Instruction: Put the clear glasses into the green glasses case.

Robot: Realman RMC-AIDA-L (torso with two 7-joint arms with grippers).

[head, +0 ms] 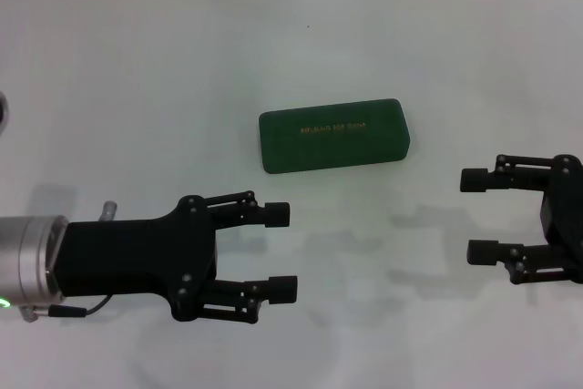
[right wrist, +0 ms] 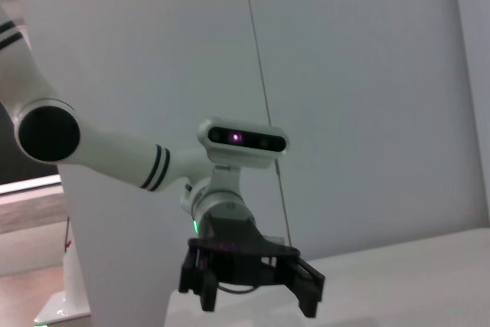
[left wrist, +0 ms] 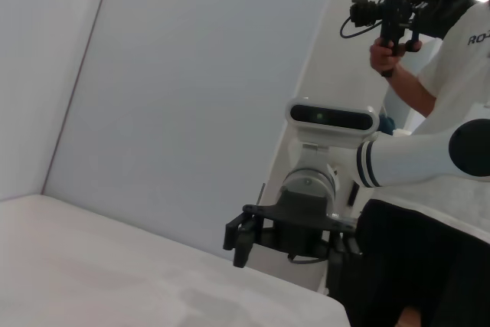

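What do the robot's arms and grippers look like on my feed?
Both grippers, left and right, are matte black two-finger linkage units with blocky rubber-like pads and small silver screws. The left wrist is a brushed silver cylinder with a green light and a thin black cable. Wrist views show glossy white arm links with black stripe bands, black joint caps and a camera bar.

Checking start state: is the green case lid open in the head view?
No, the green glasses case lies closed on the table, gold-lettered lid facing up.
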